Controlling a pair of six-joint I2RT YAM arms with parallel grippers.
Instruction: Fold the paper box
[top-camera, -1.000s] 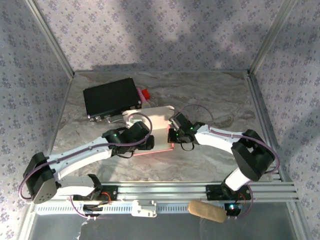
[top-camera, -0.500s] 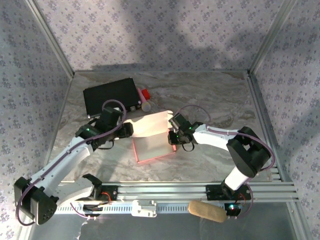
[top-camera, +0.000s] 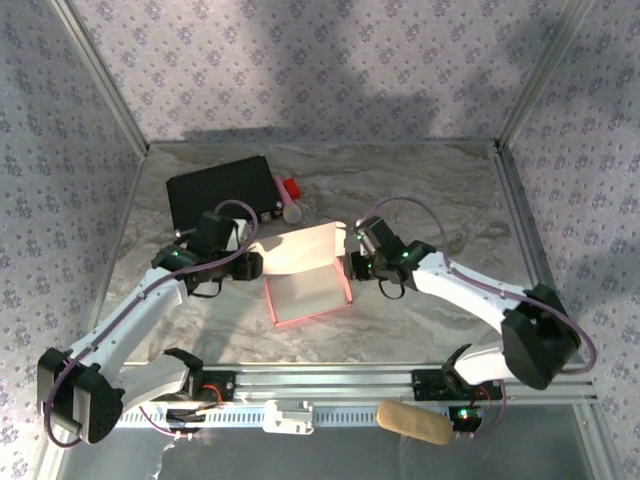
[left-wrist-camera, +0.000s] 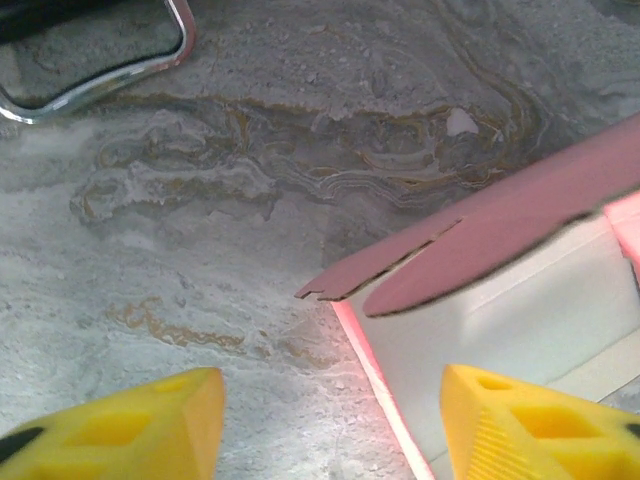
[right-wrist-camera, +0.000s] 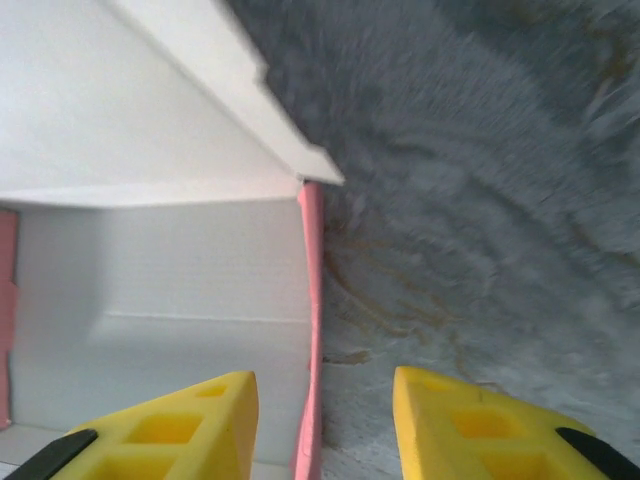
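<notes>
2 agape, L pincer (left-wrist-camera: 330, 425), R pincer (right-wrist-camera: 320, 420), flanking paper box (top-camera: 305, 290)

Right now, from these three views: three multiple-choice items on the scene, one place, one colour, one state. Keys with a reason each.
1. In the top view, where does the black case lie relative to the paper box?
A. nearer and to the right
B. farther back and to the left
C. on top of it

2. The paper box's outer side is
A. pink
B. blue
C. green

3. The paper box is
A. a flat sheet
B. closed, lid shut
C. open on top, walls raised

Keys:
1 B, the case sits behind the box and to its left in the top view.
2 A, pink edges and a pink flap show in the left wrist view.
3 C, the whitish inside shows between standing walls.
</notes>
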